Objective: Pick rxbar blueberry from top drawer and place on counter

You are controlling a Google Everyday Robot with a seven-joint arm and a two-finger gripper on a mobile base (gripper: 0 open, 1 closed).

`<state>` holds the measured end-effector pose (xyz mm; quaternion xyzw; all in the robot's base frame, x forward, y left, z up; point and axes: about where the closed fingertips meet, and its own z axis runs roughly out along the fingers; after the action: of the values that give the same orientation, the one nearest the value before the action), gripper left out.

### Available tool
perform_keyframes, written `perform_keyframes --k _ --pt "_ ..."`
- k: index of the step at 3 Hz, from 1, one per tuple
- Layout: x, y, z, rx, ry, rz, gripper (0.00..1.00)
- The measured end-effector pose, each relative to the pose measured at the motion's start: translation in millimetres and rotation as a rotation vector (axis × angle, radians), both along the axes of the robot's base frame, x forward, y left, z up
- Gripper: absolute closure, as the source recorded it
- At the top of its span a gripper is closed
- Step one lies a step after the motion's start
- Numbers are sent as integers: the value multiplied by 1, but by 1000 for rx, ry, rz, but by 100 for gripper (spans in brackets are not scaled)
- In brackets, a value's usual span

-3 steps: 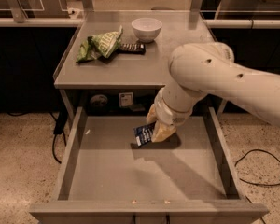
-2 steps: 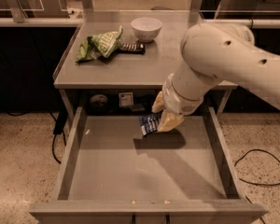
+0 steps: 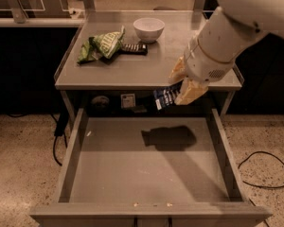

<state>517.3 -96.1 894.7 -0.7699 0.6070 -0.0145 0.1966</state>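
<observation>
My gripper (image 3: pixel 182 86) is shut on the rxbar blueberry (image 3: pixel 164 98), a dark navy-blue bar with white lettering. It holds the bar in the air above the open top drawer (image 3: pixel 146 162), level with the front edge of the counter (image 3: pixel 146 63). The bar sticks out to the left of the tan fingers (image 3: pixel 190 91). The bar's shadow lies on the drawer bottom below. The big white arm comes in from the upper right.
On the counter stand a white bowl (image 3: pixel 148 29), a green-and-white chip bag (image 3: pixel 102 45) and a black-brown bar (image 3: pixel 133 48) at the back left. The drawer's side walls are below the gripper. A black cable (image 3: pixel 270 169) lies on the floor to the right.
My gripper has lifted the rxbar blueberry up out of the drawer and moved to the right, up to the level of the counter's front edge.
</observation>
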Motion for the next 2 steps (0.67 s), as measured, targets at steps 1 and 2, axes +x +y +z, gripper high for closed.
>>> perform_keyframes --k 1,2 --pt "17 -15 39 -25 -34 -7 100" --pt "57 -22 57 -51 -49 -6 100"
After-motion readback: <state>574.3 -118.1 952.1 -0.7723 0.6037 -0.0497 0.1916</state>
